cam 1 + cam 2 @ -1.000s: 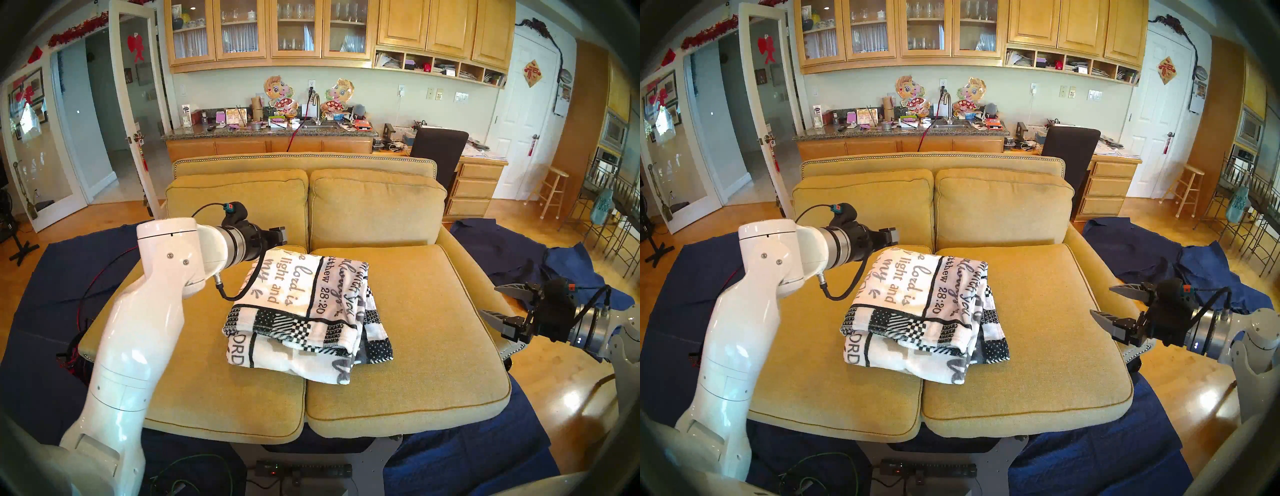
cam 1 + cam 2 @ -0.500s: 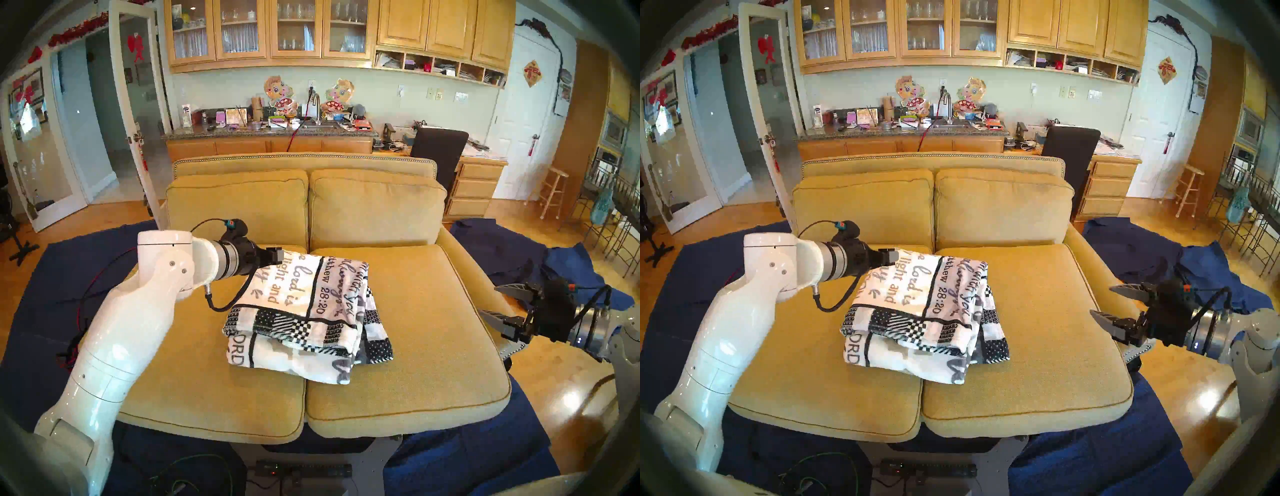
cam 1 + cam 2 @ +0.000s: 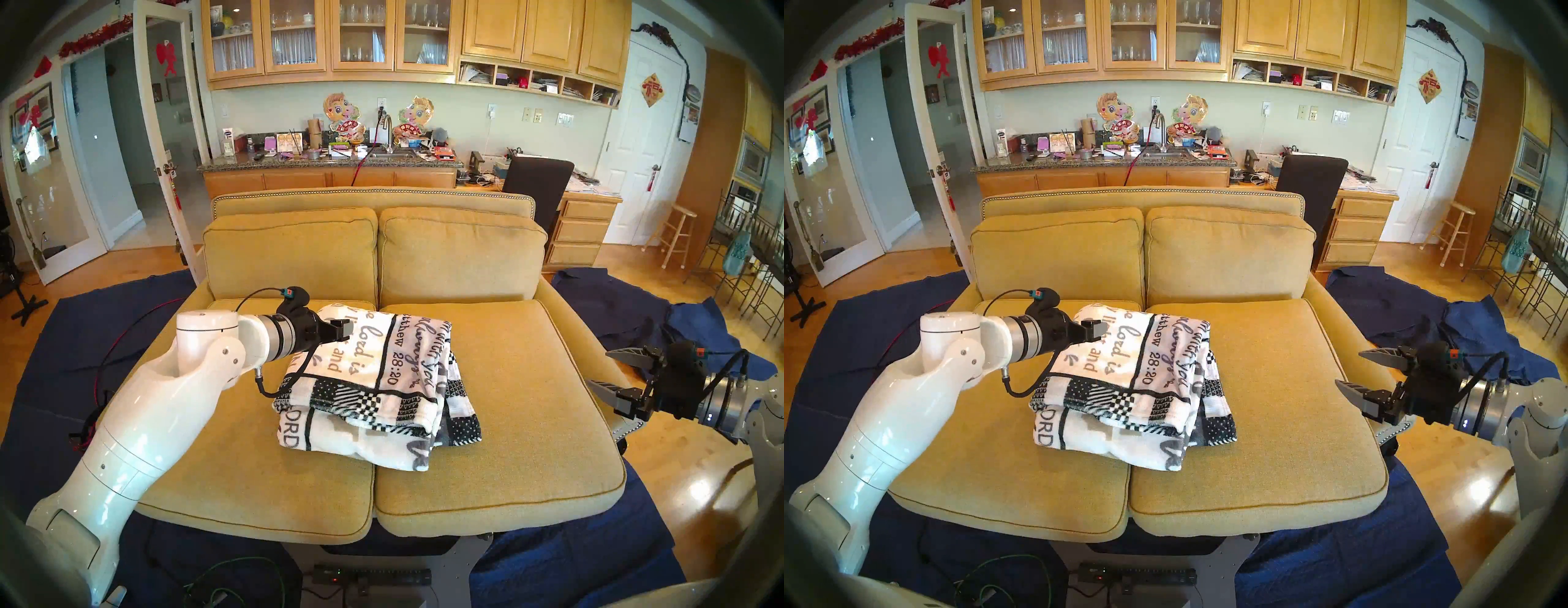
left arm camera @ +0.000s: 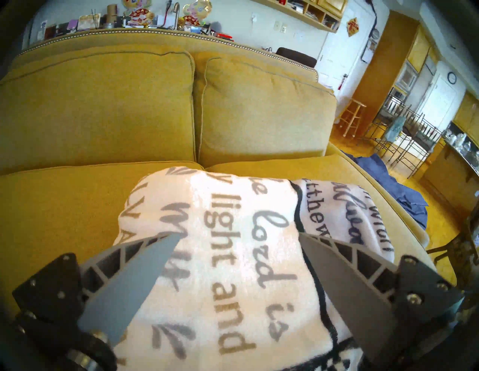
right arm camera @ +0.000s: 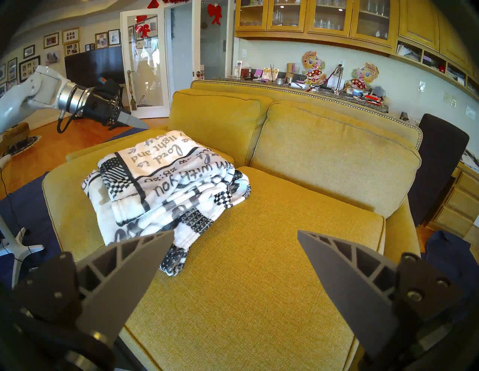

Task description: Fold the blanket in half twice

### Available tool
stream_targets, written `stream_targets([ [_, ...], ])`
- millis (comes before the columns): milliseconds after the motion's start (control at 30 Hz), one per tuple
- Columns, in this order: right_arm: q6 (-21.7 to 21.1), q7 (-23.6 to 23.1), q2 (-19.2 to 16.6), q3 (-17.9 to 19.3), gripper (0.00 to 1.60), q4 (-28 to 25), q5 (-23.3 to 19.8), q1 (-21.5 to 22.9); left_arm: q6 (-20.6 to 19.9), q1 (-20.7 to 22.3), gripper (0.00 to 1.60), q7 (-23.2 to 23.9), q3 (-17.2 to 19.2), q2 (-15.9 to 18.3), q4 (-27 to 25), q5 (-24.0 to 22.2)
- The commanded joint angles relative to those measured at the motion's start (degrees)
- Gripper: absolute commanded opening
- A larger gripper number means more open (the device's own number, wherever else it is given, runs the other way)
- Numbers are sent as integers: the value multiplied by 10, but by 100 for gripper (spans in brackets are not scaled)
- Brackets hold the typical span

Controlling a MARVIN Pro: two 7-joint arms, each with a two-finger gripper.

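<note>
The blanket [image 3: 373, 382] lies as a thick folded bundle across the middle of the yellow sofa's seat, white with dark lettering and a checked border, its layers uneven at the front right. My left gripper [image 3: 341, 329] hovers open just over the bundle's rear left part. In the left wrist view its fingers [image 4: 145, 272] stand wide apart above the lettered top layer [image 4: 233, 259], with nothing between them. Over the sofa's right armrest, my right gripper [image 3: 600, 369] is open and empty, well clear of the blanket [image 5: 160, 181].
The sofa [image 3: 509, 424] has two seat cushions and two back cushions [image 3: 458, 254] close behind the bundle. Navy cloths [image 3: 85, 339] cover the floor on both sides. A power strip [image 3: 373, 577] and cables lie on the floor in front.
My left arm has come down and its gripper has moved nearer and lower, from beside the blanket's rear left corner to just over its top layer. The right arm and the blanket have not moved.
</note>
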State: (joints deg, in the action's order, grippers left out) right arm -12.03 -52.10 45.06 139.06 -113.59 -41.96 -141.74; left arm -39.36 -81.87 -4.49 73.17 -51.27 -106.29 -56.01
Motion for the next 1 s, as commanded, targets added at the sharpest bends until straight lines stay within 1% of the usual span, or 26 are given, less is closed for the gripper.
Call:
stream_targets([
  [0,2,0,-1,12,160,-5,-2,6,100,-25,160,87,-1,34,23,40],
  [33,2,0,-1,12,160,-5,-2,6,77,-26,160,80,3,27,25,40],
  [67,2,0,-1,12,160,-5,-2,6,93,-30,160,98,3,30,33,48],
  [100,2,0,-1,12,160,-5,-2,6,93,-30,160,98,3,30,33,48],
  [167,2,0,-1,12,160,-5,-2,6,118,-38,160,127,2,31,53,62],
  [200,2,0,-1,12,160,-5,-2,6,121,-40,160,132,1,29,58,66],
  [267,2,0,-1,12,160,-5,-2,6,142,-43,160,157,-1,27,73,80],
  [300,2,0,-1,12,160,-5,-2,6,142,-43,160,157,-1,27,73,80],
  [400,2,0,-1,13,160,-5,-2,6,157,-48,160,176,-4,23,82,93],
  [433,2,0,-1,13,160,-6,-2,6,174,-51,160,195,-5,22,87,100],
  [467,2,0,-1,13,160,-6,-2,6,177,-53,160,200,-6,21,87,104],
  [500,2,0,-1,13,160,-6,-2,6,190,-55,160,214,-6,20,91,110],
  [533,2,0,-1,13,160,-6,-2,5,210,-60,160,237,-6,18,97,120],
  [600,2,0,-1,13,160,-6,-2,5,210,-62,160,238,-6,16,97,123],
  [633,2,0,-1,13,160,-6,-2,5,222,-65,160,250,-6,16,100,128],
  [667,2,0,-1,13,160,-6,-2,5,233,-68,160,262,-7,15,104,134],
  [700,1,0,-1,14,160,-6,-2,5,257,-73,160,287,-7,15,113,143],
  [733,1,0,-1,14,160,-6,-3,5,245,-74,160,278,-6,12,110,147],
  [833,1,-1,-1,14,160,-6,-3,5,272,-81,160,308,-6,10,124,171],
  [867,1,-1,0,14,160,-6,-3,5,287,-83,160,325,-5,9,131,181],
  [900,1,-1,0,14,160,-6,-3,5,291,-85,160,330,-7,11,132,191],
  [933,1,-1,0,14,160,-6,-3,5,310,-87,160,343,-8,10,141,203],
  [967,1,-1,0,14,160,-7,-3,5,305,-88,160,347,-5,6,144,213],
])
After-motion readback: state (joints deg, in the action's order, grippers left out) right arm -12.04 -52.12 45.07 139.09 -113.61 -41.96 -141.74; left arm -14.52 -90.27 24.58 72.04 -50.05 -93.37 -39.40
